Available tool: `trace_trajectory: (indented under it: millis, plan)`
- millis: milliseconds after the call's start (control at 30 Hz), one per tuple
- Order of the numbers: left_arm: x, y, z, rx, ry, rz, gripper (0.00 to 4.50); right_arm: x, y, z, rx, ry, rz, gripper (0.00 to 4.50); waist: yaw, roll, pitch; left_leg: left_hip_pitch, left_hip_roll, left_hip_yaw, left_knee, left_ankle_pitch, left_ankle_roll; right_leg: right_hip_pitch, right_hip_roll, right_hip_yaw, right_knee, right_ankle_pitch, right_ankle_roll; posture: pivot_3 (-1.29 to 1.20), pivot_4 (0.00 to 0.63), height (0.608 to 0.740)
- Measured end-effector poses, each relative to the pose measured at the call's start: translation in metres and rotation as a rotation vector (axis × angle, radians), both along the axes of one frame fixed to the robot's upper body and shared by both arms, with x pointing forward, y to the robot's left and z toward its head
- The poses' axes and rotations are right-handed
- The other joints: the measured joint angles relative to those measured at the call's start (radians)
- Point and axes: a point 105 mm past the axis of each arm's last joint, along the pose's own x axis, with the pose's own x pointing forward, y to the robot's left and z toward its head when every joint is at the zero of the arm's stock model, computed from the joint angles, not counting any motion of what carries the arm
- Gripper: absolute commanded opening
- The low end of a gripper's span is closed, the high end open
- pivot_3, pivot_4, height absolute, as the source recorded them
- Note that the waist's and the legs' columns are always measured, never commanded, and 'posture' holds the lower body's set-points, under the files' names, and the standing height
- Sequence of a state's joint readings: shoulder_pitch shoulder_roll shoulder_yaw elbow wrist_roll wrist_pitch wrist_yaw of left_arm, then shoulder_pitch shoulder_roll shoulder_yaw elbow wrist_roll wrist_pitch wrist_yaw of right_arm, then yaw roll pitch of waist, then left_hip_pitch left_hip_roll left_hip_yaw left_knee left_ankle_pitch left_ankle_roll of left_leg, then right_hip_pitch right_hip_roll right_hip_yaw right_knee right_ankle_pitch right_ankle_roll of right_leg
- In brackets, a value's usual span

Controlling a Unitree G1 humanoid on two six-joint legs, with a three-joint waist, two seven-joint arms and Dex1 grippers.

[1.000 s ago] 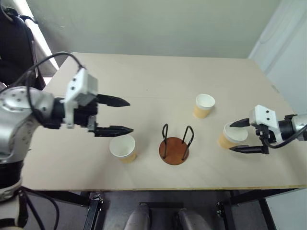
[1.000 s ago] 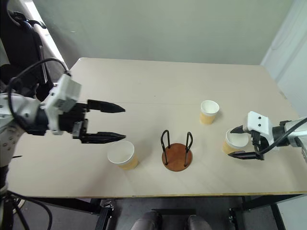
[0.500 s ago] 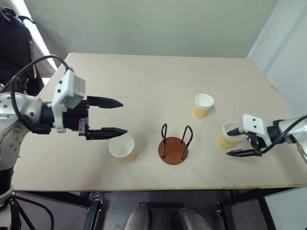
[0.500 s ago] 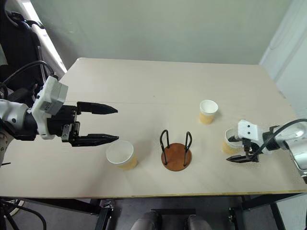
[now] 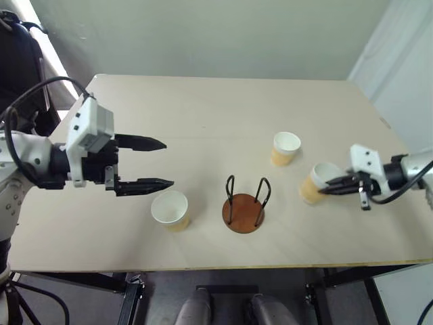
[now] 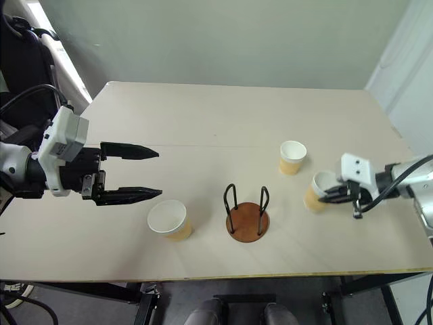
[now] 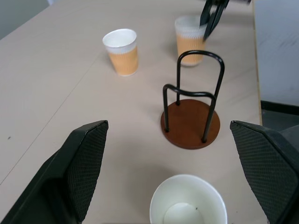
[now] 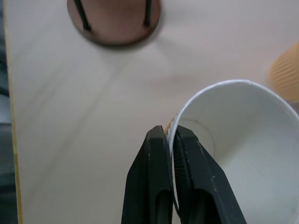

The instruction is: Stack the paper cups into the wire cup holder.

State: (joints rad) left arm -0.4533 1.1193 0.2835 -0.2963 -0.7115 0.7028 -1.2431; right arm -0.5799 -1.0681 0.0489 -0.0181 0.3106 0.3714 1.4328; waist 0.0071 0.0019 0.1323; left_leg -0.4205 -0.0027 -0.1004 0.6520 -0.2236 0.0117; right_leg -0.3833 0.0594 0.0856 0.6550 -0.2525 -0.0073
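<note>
Right claw (image 8: 170,135) pinches a cup (image 8: 236,140) beside another cup (image 5: 285,148).

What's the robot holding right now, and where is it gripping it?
The right gripper pinches a paper cup by its rim wall. The left gripper holds nothing.

A pale beige bench (image 5: 203,108) with a thin yellowish front edge stands before a grey-green wall (image 5: 203,34). Past the bench's left edge sits a black chair-like shape (image 5: 20,74). A white panel (image 5: 399,74) rises beyond its right edge.
</note>
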Motion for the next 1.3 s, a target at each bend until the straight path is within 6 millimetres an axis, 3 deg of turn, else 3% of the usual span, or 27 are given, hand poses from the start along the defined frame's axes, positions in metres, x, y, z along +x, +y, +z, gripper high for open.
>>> trace_trajectory:
  millis: [133, 200, 233, 467, 700, 900, 1000, 1200, 1300]
  plan:
    - [0.001, 0.002, 0.002, 0.0, -0.01, 0.004, 4.5, -0.015, 0.043, 0.079, 0.213, -0.169, 0.182, 0.07, -0.005, 0.0, 0.0, 0.001, 0.001, 0.0, -0.006, 0.003, -0.004, -0.002, 0.001, 0.0, 0.0, -0.001, -0.003, 0.0, 0.15, 0.74]
    - [0.002, 0.003, 0.002, -0.004, -0.014, 0.009, 4.5, -0.032, 0.071, 0.102, 0.303, -0.208, 0.323, 0.07, -0.007, 0.0, 0.0, 0.001, 0.003, 0.0, -0.007, 0.004, -0.006, -0.003, 0.004, 0.0, 0.001, -0.002, -0.005, 0.0, 0.15, 0.74]
    - [0.002, 0.003, 0.002, -0.003, -0.016, 0.007, 4.5, -0.04, 0.083, 0.103, 0.312, -0.207, 0.384, 0.07, -0.008, -0.001, 0.0, 0.001, 0.004, -0.001, -0.007, 0.005, -0.007, -0.003, 0.004, -0.001, 0.001, -0.003, -0.007, 0.0, 0.15, 0.74]
    - [0.004, 0.002, -0.002, 0.006, -0.013, 0.005, 4.5, -0.046, 0.12, 0.061, 0.253, -0.075, 0.485, 0.07, -0.004, -0.001, 0.0, -0.001, 0.004, -0.002, -0.007, 0.005, -0.007, -0.004, 0.004, -0.002, 0.001, -0.004, -0.008, 0.0, 0.15, 0.74]
    - [0.002, 0.001, -0.009, 0.012, 0.007, 0.004, 4.5, -0.042, 0.121, 0.038, 0.214, -0.026, 0.464, 0.07, -0.006, -0.001, -0.001, -0.001, 0.004, -0.002, -0.006, 0.005, -0.007, -0.006, 0.004, -0.002, 0.004, -0.004, -0.008, 0.0, 0.15, 0.74]
    - [0.0, 0.001, -0.008, 0.016, 0.002, 0.012, 4.5, -0.038, 0.119, 0.035, 0.19, -0.045, 0.463, 0.07, -0.006, -0.001, -0.001, 0.0, 0.004, -0.002, -0.006, 0.005, -0.007, -0.006, 0.004, -0.002, 0.006, -0.004, -0.008, 0.0, 0.15, 0.74]
    - [-0.001, 0.003, -0.007, 0.021, -0.002, 0.025, 4.5, -0.033, 0.123, 0.027, 0.18, -0.028, 0.455, 0.65, -0.008, -0.001, -0.001, 0.0, 0.004, -0.002, -0.006, 0.005, -0.007, -0.006, 0.004, -0.002, 0.007, -0.003, -0.009, 0.0, 0.15, 0.74]
    - [-0.002, 0.005, -0.009, 0.023, 0.006, 0.039, 4.5, -0.03, 0.123, 0.027, 0.166, -0.038, 0.443, 2.67, -0.007, -0.001, -0.001, 0.0, 0.004, -0.002, -0.006, 0.005, -0.007, -0.006, 0.004, -0.002, 0.007, -0.003, -0.01, 0.0, 0.15, 0.74]
    - [-0.002, 0.006, -0.009, 0.022, 0.003, 0.048, 4.5, -0.015, 0.118, 0.037, 0.178, -0.065, 0.392, 3.79, -0.008, -0.001, -0.001, 0.0, 0.004, -0.002, -0.006, 0.005, -0.007, -0.006, 0.004, -0.002, 0.007, -0.003, -0.011, 0.0, 0.15, 0.74]
